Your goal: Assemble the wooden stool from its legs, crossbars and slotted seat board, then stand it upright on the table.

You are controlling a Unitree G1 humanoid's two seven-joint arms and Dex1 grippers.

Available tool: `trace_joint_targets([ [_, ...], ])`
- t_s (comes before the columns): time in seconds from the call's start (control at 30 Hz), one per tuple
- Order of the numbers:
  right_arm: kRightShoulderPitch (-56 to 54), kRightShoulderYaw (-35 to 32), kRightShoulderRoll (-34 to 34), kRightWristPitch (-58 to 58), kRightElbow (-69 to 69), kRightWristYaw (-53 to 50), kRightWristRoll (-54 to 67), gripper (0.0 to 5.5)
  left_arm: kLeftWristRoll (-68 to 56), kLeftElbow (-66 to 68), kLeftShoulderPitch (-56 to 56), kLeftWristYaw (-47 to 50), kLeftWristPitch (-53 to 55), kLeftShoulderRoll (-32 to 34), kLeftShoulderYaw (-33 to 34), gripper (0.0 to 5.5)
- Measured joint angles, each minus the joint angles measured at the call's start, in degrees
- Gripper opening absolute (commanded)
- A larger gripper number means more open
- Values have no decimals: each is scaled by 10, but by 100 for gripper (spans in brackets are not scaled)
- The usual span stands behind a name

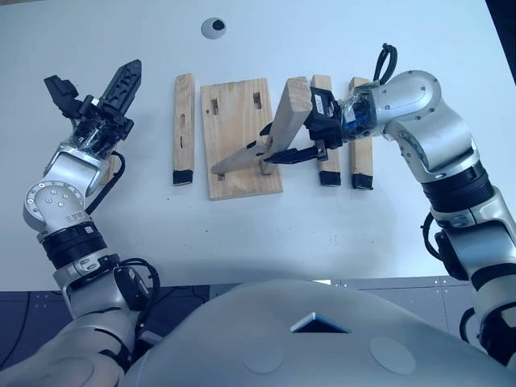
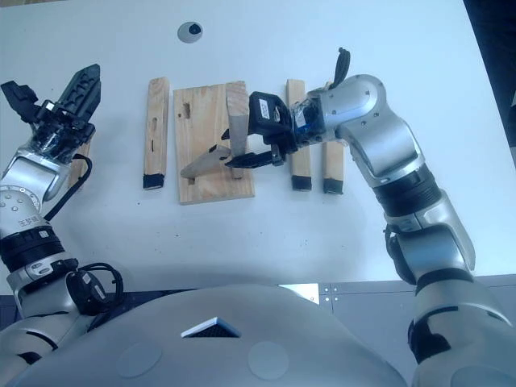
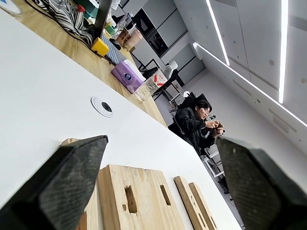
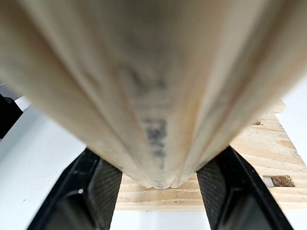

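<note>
The right gripper (image 1: 274,147) is clamped on a pale wooden stool leg (image 1: 289,113), its two black fingers (image 4: 91,191) pressing the piece from either side. The leg is tilted: its upper end lies toward the far right, and its narrower lower end points down toward the near right part of the flat rectangular slotted seat board (image 1: 234,121). Whether that end touches the board cannot be told.

The seat board lies flat at the middle of the white tabletop (image 1: 322,226), with two small slots showing near its far edge.

Just left of the board, apart from it, a wooden leg with a black tip (image 1: 184,129) lies flat. To the right of the board two more black-tipped wooden legs lie side by side, the nearer one (image 1: 326,165) partly covered by the right gripper and the outer one (image 1: 360,157) just beside it.

The left gripper (image 1: 91,76) hangs above the left side of the tabletop, well apart from the board, fingers spread wide and holding nothing.

A round grey cable port (image 1: 214,28) sits in the tabletop beyond the board.
</note>
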Motion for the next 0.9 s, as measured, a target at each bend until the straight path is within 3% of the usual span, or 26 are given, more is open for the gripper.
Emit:
trace_joint_targets([
  [0.33,26,-7,-28,0,4,-15,12,205,2,-30,28,4,-19,-8,0,413],
  [0.6,41,-35,-90,-3,8,-14,38,205,56,-143,53,-51,-32,9,-98,413],
  [0.67,47,-42,-94,-3,8,-13,38,205,93,-183,66,-83,-46,32,-148,413],
  [0.77,64,-30,-129,28,36,-23,-14,278,193,-224,68,-166,-120,78,-265,413],
  [0.83,101,-30,-151,52,66,-26,-27,308,285,-201,67,-215,-198,107,-340,413],
  [0.9,99,-46,-150,52,63,-26,-27,314,321,-163,56,-237,-244,107,-367,413],
])
